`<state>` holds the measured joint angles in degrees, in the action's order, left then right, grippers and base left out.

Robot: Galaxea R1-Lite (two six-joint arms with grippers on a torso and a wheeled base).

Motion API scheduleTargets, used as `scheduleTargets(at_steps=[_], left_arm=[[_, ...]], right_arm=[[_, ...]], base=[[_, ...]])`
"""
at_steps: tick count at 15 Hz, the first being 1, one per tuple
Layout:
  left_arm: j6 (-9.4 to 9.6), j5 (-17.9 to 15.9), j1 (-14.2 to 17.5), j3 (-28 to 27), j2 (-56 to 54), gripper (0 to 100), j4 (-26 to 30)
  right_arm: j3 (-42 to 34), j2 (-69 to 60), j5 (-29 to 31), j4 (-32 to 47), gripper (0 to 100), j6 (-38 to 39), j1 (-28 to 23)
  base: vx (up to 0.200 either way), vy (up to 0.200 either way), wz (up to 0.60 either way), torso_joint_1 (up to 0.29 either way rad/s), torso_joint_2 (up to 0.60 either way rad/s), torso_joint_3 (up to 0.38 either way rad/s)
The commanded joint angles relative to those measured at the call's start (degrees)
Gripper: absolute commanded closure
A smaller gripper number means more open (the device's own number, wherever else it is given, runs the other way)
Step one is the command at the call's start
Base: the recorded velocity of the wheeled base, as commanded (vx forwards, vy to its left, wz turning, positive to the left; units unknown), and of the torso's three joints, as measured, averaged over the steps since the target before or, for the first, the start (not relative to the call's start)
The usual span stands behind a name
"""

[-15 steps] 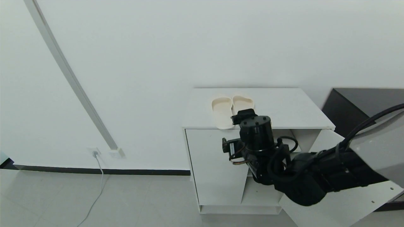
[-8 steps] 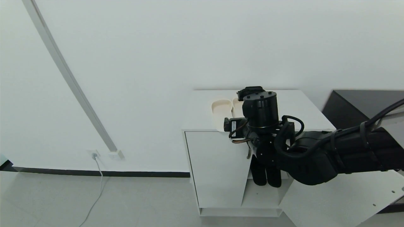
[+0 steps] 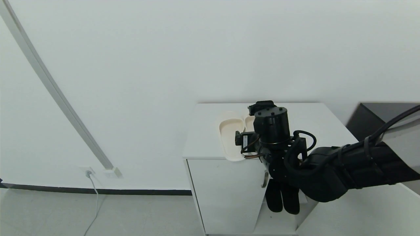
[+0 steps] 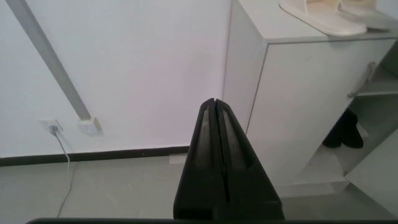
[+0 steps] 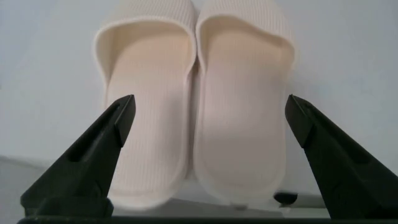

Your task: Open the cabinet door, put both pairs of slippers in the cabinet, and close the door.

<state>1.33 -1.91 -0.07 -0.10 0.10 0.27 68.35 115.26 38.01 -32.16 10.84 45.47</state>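
Straddling the pair of cream slippers point(image 5: 194, 124), the right gripper point(image 5: 210, 106) has its jaws spread wide, with one dark fingertip point(image 5: 118, 118) outside each slipper; from the wrist camera neither pad looks to be touching the foam, though the fingers' bases are cut off lower down. The two slippers lie side by side, inner edges touching, on top of the white cabinet point(image 3: 315, 124). The end of the left-hand one seems to poke just past the front edge. From the head view the bulky black wrist stands in front of the pair, so only the left-hand slipper point(image 3: 231, 134) shows properly; its mate is mostly covered. The left gripper point(image 4: 214, 106) has its jaws pressed together on nothing and hangs low, well apart from the cabinet on its left side. The cabinet's left door point(image 3: 226, 193) is shut, with a slim handle point(image 4: 364, 78) at its inner edge. The right door point(image 3: 361, 213) stands swung open and runs off the frame's corner. Inside the open half, under a shelf, a pair of black slippers point(image 3: 282, 198) lies flat; their lower part is hard to make out. A dark piece of furniture point(image 3: 377, 111) sits beyond the cabinet, partly behind the arm. On the wall, a grey strip point(image 3: 49, 85) slants down to a socket point(image 3: 88, 172) with a trailing cable.
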Motion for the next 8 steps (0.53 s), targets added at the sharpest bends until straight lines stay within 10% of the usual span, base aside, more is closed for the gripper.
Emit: scheduleTargets(at_steps=[1, 8], left_arm=[[-0.01, 0.0, 0.0, 0.0, 0.1, 100, -0.1], [-0.10, 0.0, 0.0, 0.0, 0.1, 100, 0.0]], right_arm=[[-2.1, 1.6, -0.8, -2.7, 0, -0.2, 0.1], [2.8, 7.3, -3.8, -5.3, 0, -2.1, -1.6]], base=[[0.000, 0.000, 0.00, 0.000, 0.00, 0.000], [0.000, 0.000, 0.00, 0.000, 0.00, 0.000]])
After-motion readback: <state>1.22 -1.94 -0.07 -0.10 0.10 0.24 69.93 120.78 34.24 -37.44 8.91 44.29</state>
